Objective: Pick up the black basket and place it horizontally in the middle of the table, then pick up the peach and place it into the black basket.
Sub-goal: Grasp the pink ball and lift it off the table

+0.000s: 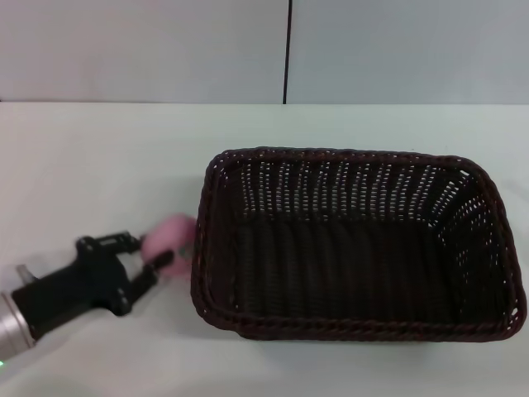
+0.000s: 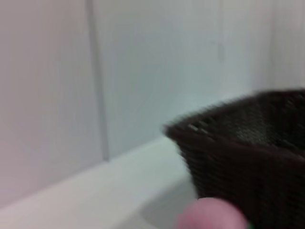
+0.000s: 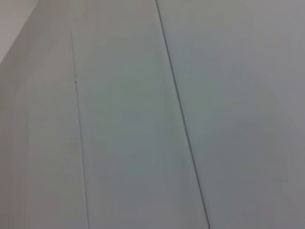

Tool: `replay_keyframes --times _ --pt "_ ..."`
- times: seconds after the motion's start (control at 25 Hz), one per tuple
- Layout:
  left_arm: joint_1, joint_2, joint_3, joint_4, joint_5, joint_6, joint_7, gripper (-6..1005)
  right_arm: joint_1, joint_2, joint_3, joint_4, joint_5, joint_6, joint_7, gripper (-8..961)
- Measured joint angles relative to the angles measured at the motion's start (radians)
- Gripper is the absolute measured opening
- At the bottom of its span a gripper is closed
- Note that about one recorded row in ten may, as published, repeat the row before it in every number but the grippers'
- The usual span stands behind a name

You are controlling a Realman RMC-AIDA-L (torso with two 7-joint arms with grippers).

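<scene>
The black basket [image 1: 355, 244] lies lengthwise across the table [image 1: 99, 157], right of the middle, open side up and with nothing in it. The pink peach [image 1: 171, 233] sits just off the basket's left rim, between the fingers of my left gripper [image 1: 154, 251], which is closing on it and reaches in from the lower left. In the left wrist view the peach [image 2: 212, 215] shows as a pink blur at the edge, with the basket [image 2: 248, 157] close behind it. The right gripper is out of view; its wrist view shows only a wall.
The white tabletop stretches bare to the left and behind the basket. A pale wall with a dark vertical seam [image 1: 288, 50] stands at the table's far edge.
</scene>
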Motion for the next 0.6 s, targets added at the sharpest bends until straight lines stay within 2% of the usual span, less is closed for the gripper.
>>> replay_keyframes --times 0.16,0.24,0.32,0.44,0.6 --pt "0.011 0.004 -0.096 0.008 -0.008 0.054 0.0 312 0.001 0.0 0.016 0.016 0.0 -0.007 -0.001 582" --pt "0.015 0.007 -0.161 0.03 -0.011 0.168 -0.002 292 0.002 0.0 0.017 0.018 0.003 -0.008 -0.001 582" --pt "0.015 0.007 -0.167 0.038 -0.012 0.199 -0.004 273 0.004 0.0 0.017 0.018 0.003 -0.009 -0.001 583" --pt "0.006 0.002 -0.173 0.049 -0.018 0.342 -0.009 250 0.019 0.0 0.017 0.023 0.002 -0.015 -0.001 583" --pt "-0.019 -0.002 -0.167 0.031 -0.018 0.426 -0.011 233 0.029 0.0 0.015 0.024 0.0 -0.024 -0.001 582"
